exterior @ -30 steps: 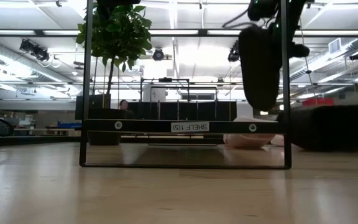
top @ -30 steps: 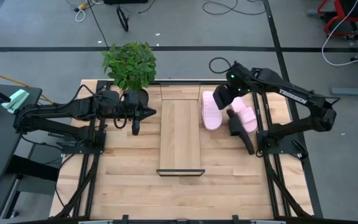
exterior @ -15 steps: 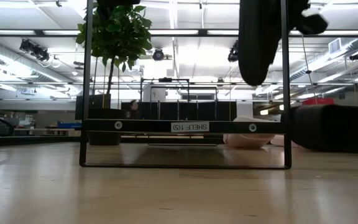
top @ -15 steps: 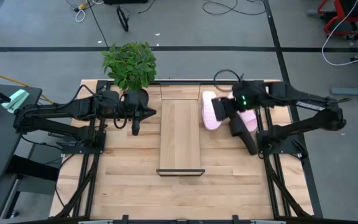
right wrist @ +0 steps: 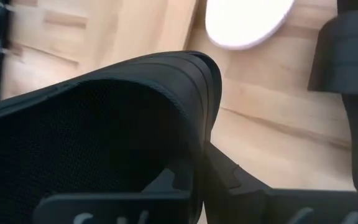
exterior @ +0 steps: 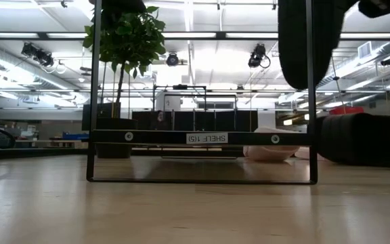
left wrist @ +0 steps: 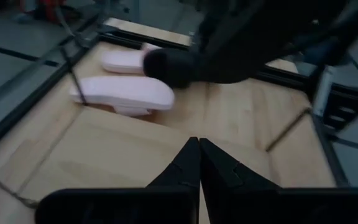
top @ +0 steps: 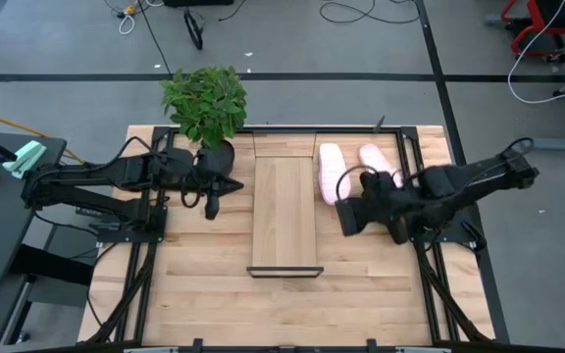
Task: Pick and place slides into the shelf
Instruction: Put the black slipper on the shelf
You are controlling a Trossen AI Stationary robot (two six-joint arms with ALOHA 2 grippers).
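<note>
Left gripper (top: 214, 201): closed, empty, beside plant (top: 204, 98) | shelf (top: 284, 211): mid-table | right gripper (right wrist: 201, 163): clamped on black slide (top: 349, 214), raised beside pink slides (top: 333, 173) | risk: thin edge-grip, slide may slip or strike shelf frame.

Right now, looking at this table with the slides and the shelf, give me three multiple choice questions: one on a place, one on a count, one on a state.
1. Where are the pink slides?
A. on the shelf
B. on the table beside the shelf
C. under the plant

2. How many pink slides lie on the table?
A. one
B. two
C. four

3. What is the right gripper doing?
A. holding a black slide
B. open and empty
C. holding a pink slide

Answers: 1 B, they lie right of the shelf in the high view. 2 B, two show side by side. 3 A, the right wrist view shows it shut on the black strap.
</note>
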